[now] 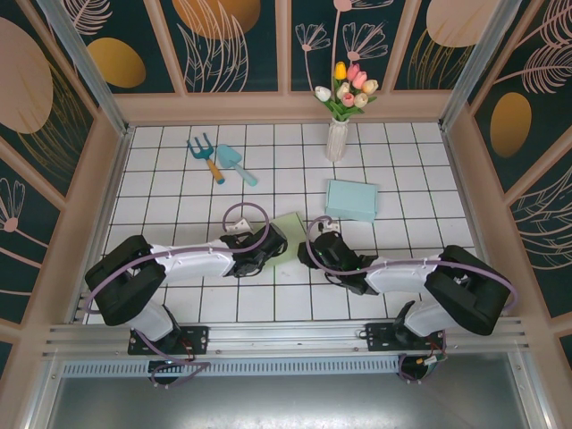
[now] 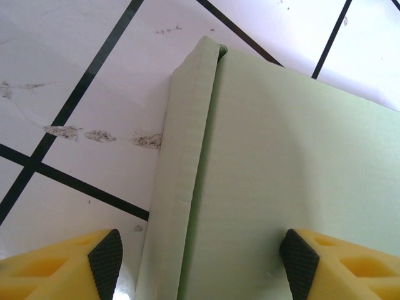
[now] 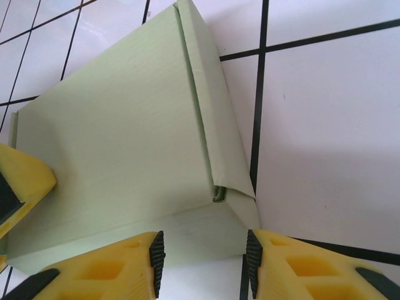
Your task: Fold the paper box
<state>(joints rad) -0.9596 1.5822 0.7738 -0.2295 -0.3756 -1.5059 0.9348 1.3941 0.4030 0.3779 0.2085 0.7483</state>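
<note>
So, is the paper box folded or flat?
Folded, at least partly: the paper box has a side wall creased down to the table.

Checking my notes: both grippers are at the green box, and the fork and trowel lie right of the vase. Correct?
No: the top view shows the fork and trowel left of the vase. The left gripper and right gripper are indeed at the green box.

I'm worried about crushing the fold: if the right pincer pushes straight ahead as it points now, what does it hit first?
Most likely the pale green paper box: its near corner with the folded side flap lies just ahead of the right pincer.
</note>
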